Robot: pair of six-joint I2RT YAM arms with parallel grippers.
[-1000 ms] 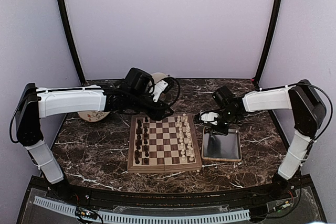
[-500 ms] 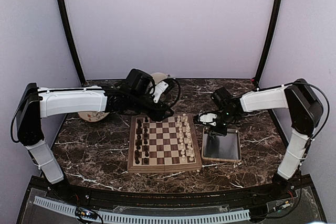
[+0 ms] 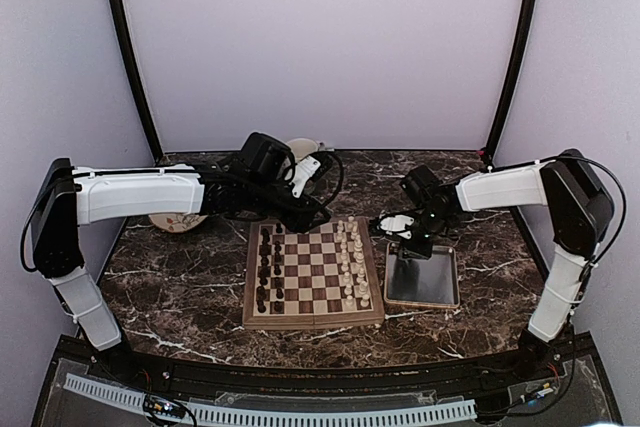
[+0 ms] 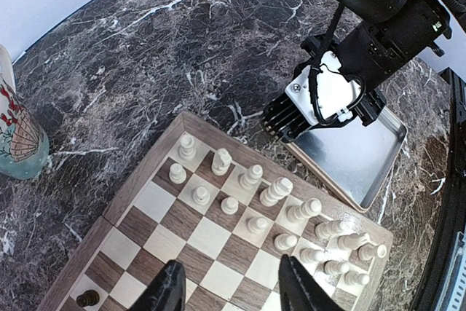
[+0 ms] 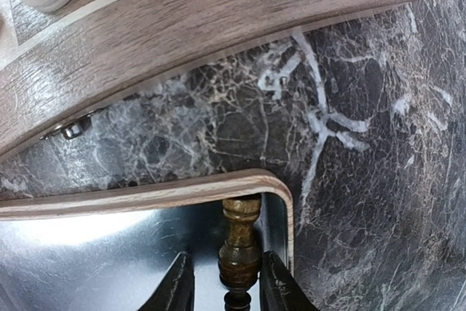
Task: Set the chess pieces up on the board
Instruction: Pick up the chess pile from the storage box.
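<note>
The board [image 3: 313,320] lies mid-table, with dark chess pieces [image 3: 265,267] in its two left columns and cream ones [image 3: 352,265] on the right. My left gripper [image 4: 231,274] hovers open and empty over the board's middle squares, with one dark pawn [image 4: 88,298] at the lower left of its view. My right gripper [image 5: 226,267] is low in the far-left corner of the metal tray [image 5: 87,253]. A dark brown chess piece [image 5: 240,249] lies between its fingers. The right finger is against the piece and a thin gap shows on the left side.
The board's wooden edge [image 5: 182,27] runs just beyond the tray rim [image 5: 145,191]. A decorated mug [image 4: 18,136] stands behind the middle of the board's far edge. A plate [image 3: 180,219] lies under the left arm. The right arm's wrist [image 4: 328,100] hangs close to the board's far-right corner.
My right gripper has come down slightly at the tray's far-left corner. The left arm and the pieces on the board have not visibly moved.
</note>
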